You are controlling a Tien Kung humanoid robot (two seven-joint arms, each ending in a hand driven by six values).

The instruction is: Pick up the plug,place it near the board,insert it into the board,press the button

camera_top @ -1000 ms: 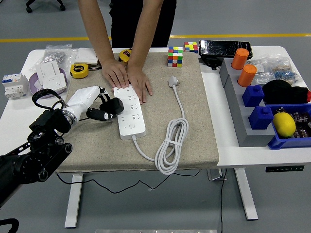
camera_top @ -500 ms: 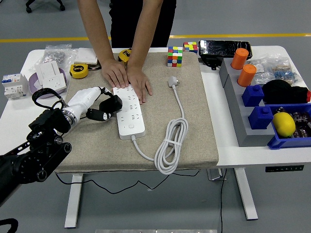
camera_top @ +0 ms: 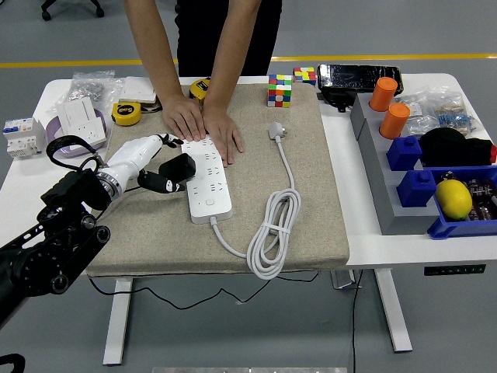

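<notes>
The robot's left hand (camera_top: 149,162) reached in from the lower left over the beige mat (camera_top: 311,194) that covered the middle of the white worktop (camera_top: 365,249). Its black fingers were curled around a black plug (camera_top: 177,170), which it held just beside the left edge of the white power board (camera_top: 206,180), at about the middle of the board's length. Whether the plug touched the board could not be told from this view. The right hand did not appear.

The board lay lengthwise on the mat, its far end pinned under both hands of a person (camera_top: 203,120) standing at the far side of the worktop, palms flat. The board's button (camera_top: 209,203) sat near its near end, uncovered. From that end the board's own white cable (camera_top: 272,229) ran out into a bundled coil on the mat and on up to a white plug (camera_top: 277,130) lying loose near the person's hands.

Along the far edge sat two yellow tape measures (camera_top: 126,113) and two colour cubes (camera_top: 279,90). To the right, well apart from the board, stood a grey rack (camera_top: 373,155) with orange cups (camera_top: 388,109) and blue bins (camera_top: 458,221), one holding a lemon (camera_top: 454,198).
</notes>
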